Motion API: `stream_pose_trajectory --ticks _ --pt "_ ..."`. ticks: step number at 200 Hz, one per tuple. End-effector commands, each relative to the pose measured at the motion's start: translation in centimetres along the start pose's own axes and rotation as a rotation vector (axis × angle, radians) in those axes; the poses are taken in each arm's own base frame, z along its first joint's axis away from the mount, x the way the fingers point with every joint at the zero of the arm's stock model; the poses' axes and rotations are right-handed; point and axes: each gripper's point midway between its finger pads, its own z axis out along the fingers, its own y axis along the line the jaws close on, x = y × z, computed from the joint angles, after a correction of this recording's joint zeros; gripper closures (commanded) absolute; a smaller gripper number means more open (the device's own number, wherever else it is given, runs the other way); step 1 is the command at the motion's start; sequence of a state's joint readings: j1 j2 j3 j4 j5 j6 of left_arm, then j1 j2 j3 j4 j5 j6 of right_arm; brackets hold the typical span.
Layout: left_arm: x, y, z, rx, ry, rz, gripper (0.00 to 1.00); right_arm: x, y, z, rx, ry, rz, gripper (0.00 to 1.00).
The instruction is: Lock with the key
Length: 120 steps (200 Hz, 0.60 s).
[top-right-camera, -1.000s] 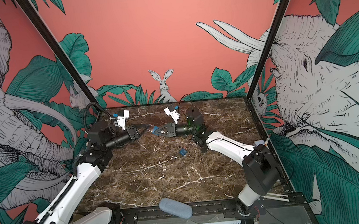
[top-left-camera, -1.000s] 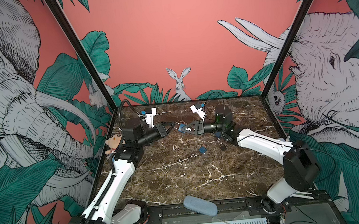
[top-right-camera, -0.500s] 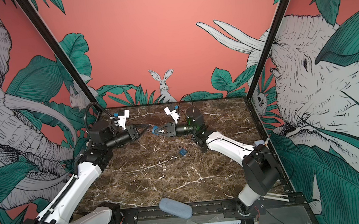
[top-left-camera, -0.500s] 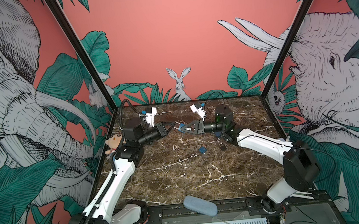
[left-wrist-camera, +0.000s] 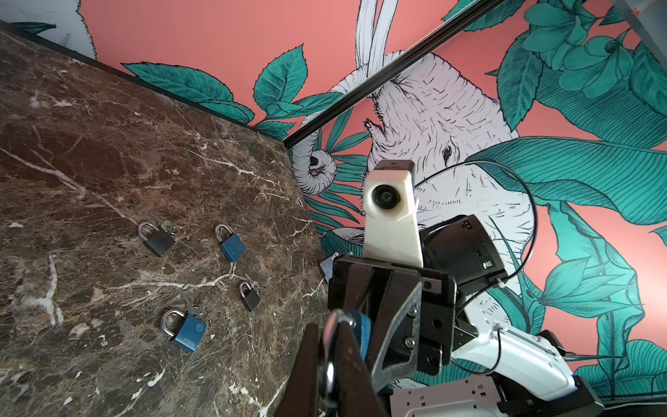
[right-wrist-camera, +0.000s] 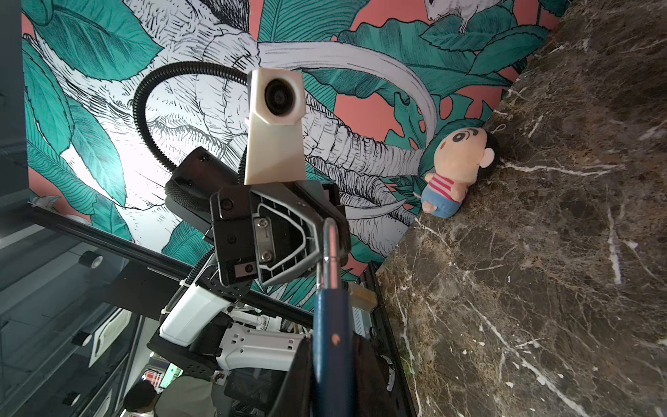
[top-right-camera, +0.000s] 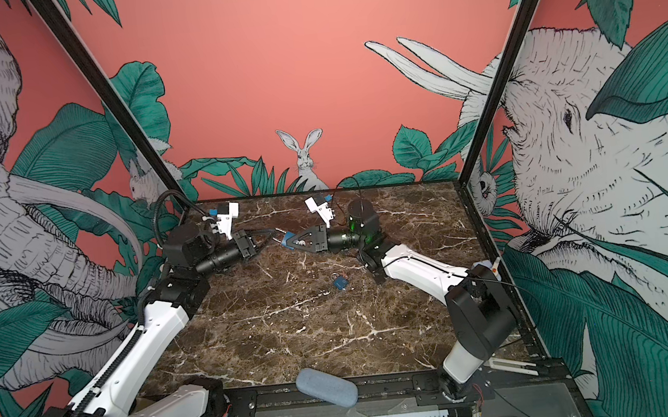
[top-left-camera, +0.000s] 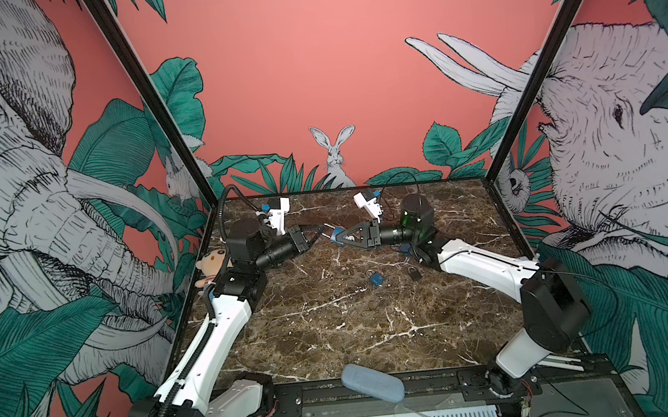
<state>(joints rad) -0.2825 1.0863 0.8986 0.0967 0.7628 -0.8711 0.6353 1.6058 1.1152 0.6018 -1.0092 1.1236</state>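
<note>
A blue padlock (top-left-camera: pixel 338 234) (top-right-camera: pixel 285 241) hangs in the air over the back of the marble table (top-left-camera: pixel 336 334), between both arms. My right gripper (top-left-camera: pixel 337 236) (right-wrist-camera: pixel 332 346) is shut on its blue body (right-wrist-camera: pixel 332 317). The silver shackle (right-wrist-camera: pixel 330 245) (left-wrist-camera: pixel 332 325) points at my left gripper (top-left-camera: pixel 323 229) (left-wrist-camera: pixel 329 331), which is shut on it. In the left wrist view, small silver keys (left-wrist-camera: pixel 165 226) lie by padlocks on the table. A silver key shows at the held padlock.
Several more padlocks lie on the table right of centre: a blue one (top-left-camera: pixel 376 278) (left-wrist-camera: pixel 184 331), a dark one (top-left-camera: pixel 414 272) (left-wrist-camera: pixel 158 241), another blue (left-wrist-camera: pixel 231 246), a small dark one (left-wrist-camera: pixel 249 296). A plush doll (top-left-camera: pixel 212 263) (right-wrist-camera: pixel 458 169) sits at the left edge. A grey-blue pouch (top-left-camera: pixel 372 381) lies on the front rail.
My left gripper's jaws have closed onto the shackle. The right gripper still holds the padlock's body, and both arms have stayed about where they were.
</note>
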Motion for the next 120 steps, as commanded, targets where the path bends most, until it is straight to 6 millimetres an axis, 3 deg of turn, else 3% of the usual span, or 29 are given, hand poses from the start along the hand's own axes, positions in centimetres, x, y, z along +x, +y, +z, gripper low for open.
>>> stream_pose_trajectory --ticks 1,41,120 --pt "1.2 1.9 0.3 -0.037 0.027 0.014 1.00 -1.0 4.3 -0.2 -0.126 -0.021 -0.108 1.00" --pt "1.7 2.9 0.6 -0.047 0.050 0.001 1.00 -1.0 5.2 -0.5 -0.143 -0.021 -0.117 1.00" --pt "3.3 3.4 0.4 -0.033 0.080 -0.027 1.00 -1.4 5.1 -0.3 -0.146 -0.031 -0.113 1.00"
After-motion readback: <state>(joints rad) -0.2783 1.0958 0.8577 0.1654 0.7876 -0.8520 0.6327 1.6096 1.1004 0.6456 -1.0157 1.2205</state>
